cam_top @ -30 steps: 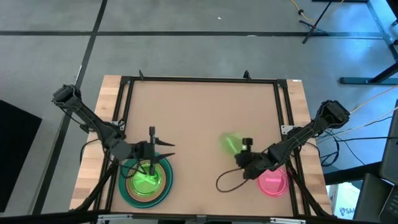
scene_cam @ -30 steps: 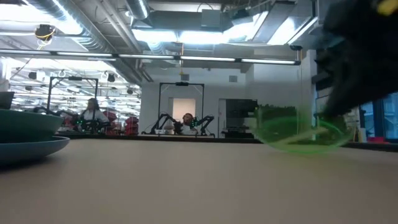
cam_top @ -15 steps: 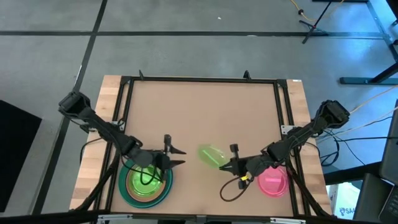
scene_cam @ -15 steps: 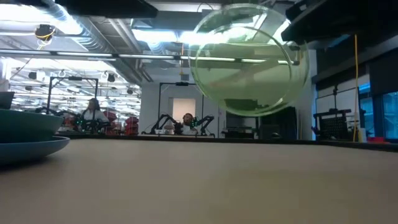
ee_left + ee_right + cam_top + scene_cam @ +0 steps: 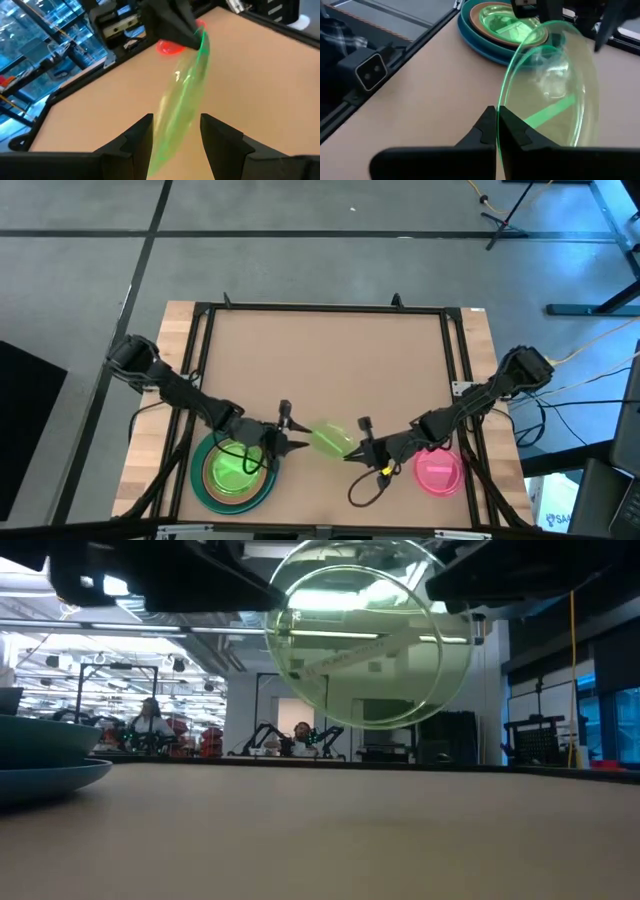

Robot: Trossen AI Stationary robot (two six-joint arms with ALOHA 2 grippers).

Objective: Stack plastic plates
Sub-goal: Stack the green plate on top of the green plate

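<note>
- Overhead view: a small translucent green plate [image 5: 330, 440] hangs in the air above the near middle of the counter [image 5: 330, 360], between the two arms, tilted on edge. The right end effector [image 5: 356, 452] pinches its rim from the right side. The left end effector [image 5: 290, 442] sits just beside the plate's other edge, fingers apart. The stack of plates [image 5: 235, 470] lies near the front left: a blue one at the bottom, a teal one on it, an orange-brown one above it, green on top. A small pink plate [image 5: 438, 473] lies flat at front right.
- Low view: the green plate [image 5: 368, 635] stands nearly upright, showing its round face, well clear of the counter top. The stack's teal edge [image 5: 45, 765] shows at far left. No writing is readable.
- Left wrist view: the plate [image 5: 182, 110] is seen edge-on, between this arm's spread fingers [image 5: 137, 142].
- Right wrist view: the fingers [image 5: 487, 132] are closed narrowly on the plate's rim [image 5: 552, 85], with the stack [image 5: 502, 30] beyond it.
</note>
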